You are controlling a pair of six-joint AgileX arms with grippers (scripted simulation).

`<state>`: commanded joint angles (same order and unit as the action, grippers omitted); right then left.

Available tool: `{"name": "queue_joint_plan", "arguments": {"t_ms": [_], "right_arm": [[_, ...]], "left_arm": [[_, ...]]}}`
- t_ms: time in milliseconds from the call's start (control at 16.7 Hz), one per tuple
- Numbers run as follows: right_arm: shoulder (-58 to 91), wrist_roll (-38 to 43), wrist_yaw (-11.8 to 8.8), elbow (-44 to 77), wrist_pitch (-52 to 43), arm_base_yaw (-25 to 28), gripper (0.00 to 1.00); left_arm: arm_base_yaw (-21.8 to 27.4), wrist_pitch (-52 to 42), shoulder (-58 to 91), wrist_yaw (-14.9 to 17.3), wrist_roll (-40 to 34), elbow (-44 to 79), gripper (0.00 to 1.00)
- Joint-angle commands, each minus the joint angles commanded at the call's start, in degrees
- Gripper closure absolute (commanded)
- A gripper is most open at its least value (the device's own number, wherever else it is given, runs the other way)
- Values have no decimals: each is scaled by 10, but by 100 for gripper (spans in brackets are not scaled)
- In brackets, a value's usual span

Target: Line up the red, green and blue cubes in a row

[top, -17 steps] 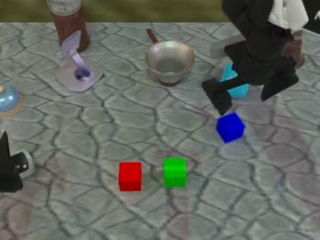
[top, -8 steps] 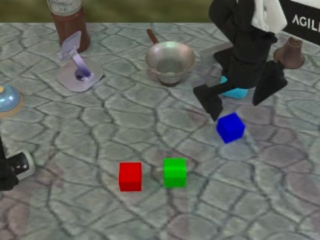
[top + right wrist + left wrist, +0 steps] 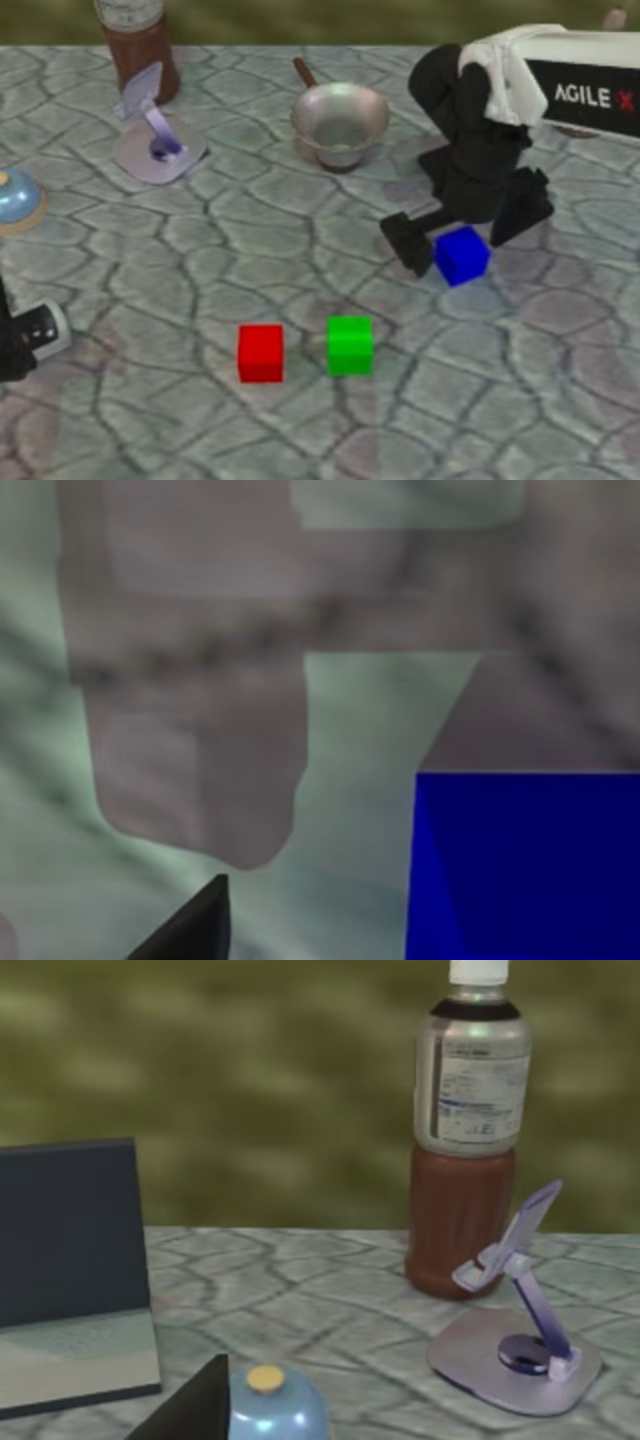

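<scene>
The red cube [image 3: 260,352] and the green cube [image 3: 350,345] sit side by side near the table's front, a small gap between them. The blue cube [image 3: 461,255] lies farther back and to the right, turned at an angle. My right gripper [image 3: 463,228] is open and low over the blue cube, with one finger on each side of it. In the right wrist view the blue cube [image 3: 525,865] is close, and one dark fingertip [image 3: 195,925] stands apart from it. My left gripper [image 3: 12,340] is parked open at the table's left edge.
At the back stand a brown bottle [image 3: 135,40], a purple phone stand [image 3: 155,145] and a metal pan [image 3: 340,120]. A blue bell [image 3: 15,200] is at the left edge. The left wrist view shows a dark flat panel [image 3: 70,1230] beyond the bell [image 3: 275,1410].
My right gripper has come down and slightly forward-left, from above the blue cube to straddling it. None of the cubes has moved. The left arm is almost still.
</scene>
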<state>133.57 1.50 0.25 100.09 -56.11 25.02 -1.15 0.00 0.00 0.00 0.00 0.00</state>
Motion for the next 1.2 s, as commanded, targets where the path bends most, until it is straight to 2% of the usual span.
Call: {"name": "queue_joint_plan", "arguments": {"t_ms": [300, 1080, 1200], "right_arm": [[8, 0, 0, -14, 18, 1, 0], [8, 0, 0, -14, 18, 1, 98], [8, 0, 0, -14, 18, 1, 100]], "left_arm": [[0, 0, 0, 0, 0, 0, 0], [0, 0, 0, 0, 0, 0, 0], [0, 0, 0, 0, 0, 0, 0]]}}
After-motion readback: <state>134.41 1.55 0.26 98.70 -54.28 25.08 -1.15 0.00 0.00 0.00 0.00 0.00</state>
